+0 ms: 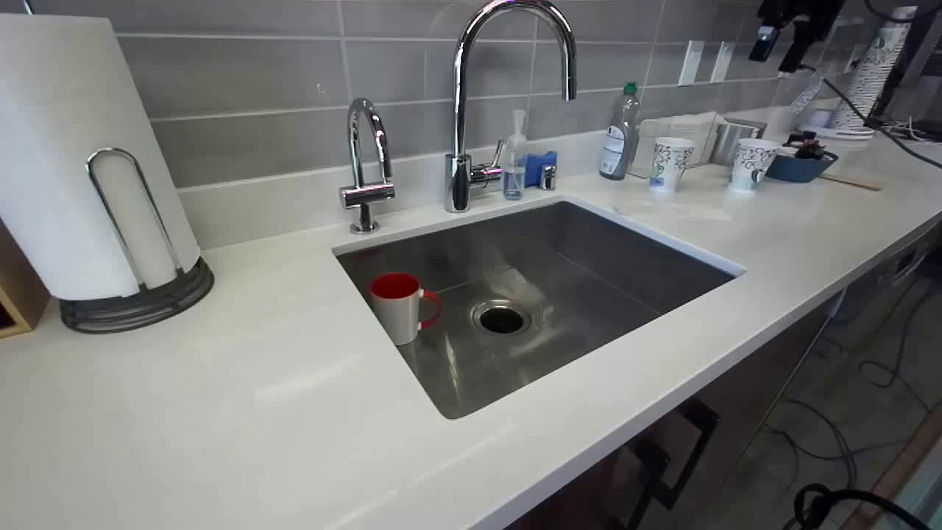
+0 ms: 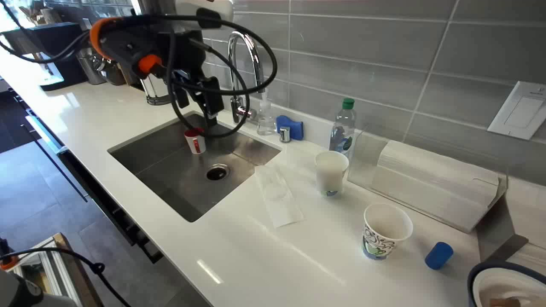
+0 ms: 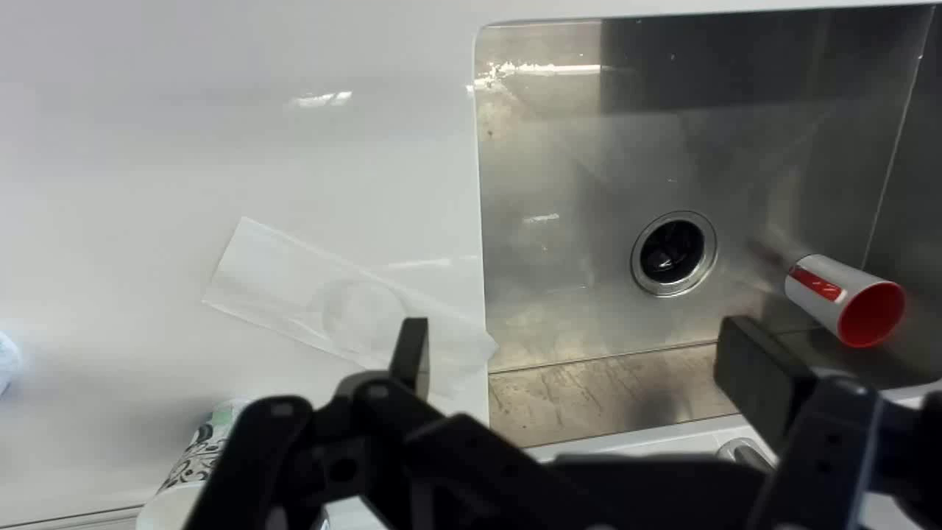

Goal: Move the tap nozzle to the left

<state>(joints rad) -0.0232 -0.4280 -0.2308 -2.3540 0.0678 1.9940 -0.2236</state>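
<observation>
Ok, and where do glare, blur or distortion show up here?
In an exterior view, the upper left, by the far end of the counter, is nearly blown out; in both exterior views, light streaks the counter; in an exterior view, the towel roll leans, probably from lens distortion; in the wrist view, glare on the sink, and the nearest parts of the gripper look dark and blurred.

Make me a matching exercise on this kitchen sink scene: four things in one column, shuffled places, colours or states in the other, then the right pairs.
Things
1. Tall chrome faucet
2. Red-handled mug
3. Labelled bottle
4. Robot's fingers

Places and states
A. Green cap on top
B. Behind the sink, arching high
C. Spread apart
D. Standing inside the sink

Pairs: 1-B; 2-D; 3-A; 4-C
</observation>
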